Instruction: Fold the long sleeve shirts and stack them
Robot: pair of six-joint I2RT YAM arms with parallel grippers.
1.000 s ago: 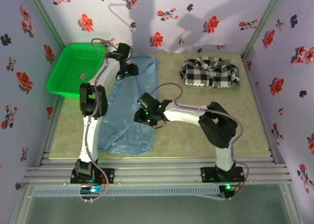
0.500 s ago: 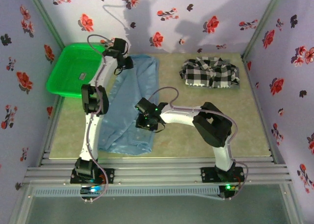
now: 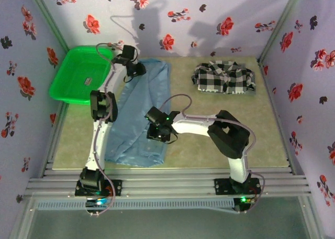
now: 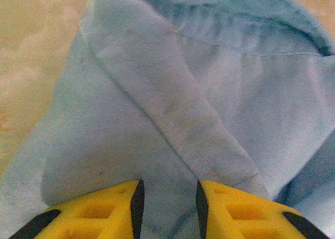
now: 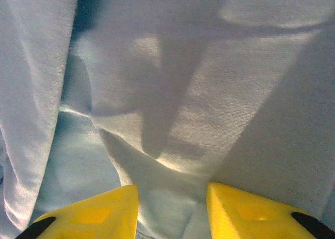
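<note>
**A:** Where are the shirts?

**B:** The light blue shirt [image 3: 138, 110] lies lengthwise on the left half of the table [image 3: 209, 139]. It runs from the far edge down to the near edge and is already folded into a long strip. The checked shirt [image 3: 224, 77] sits folded in a compact bundle at the far right, well apart from the blue one.

**A:** And the left gripper [image 3: 137, 70]?

**B:** It is at the far end of the light blue shirt, just beside the green basket [image 3: 62, 87]. In the left wrist view its yellow fingers [image 4: 104, 207] stand a little apart. A flat folded band of blue cloth runs diagonally down into the gap between them. A collar-like edge crosses the top of that view, and bare table shows at the left.

**A:** Is it nipping the cloth?

**B:** The fingers are parted with cloth showing between them. I cannot tell whether they press on it.

**A:** The right gripper [image 3: 157, 134]?

**B:** It is low over the shirt's right edge, nearly three quarters of the way down its length. In the right wrist view its fingers [image 5: 256, 207] are spread too, with a creased patch of blue cloth in the gap. Shadow lies across the cloth there.

**A:** Anything else around?

**B:** The green basket stands at the far left corner, and flowered walls close in the table on three sides
</note>
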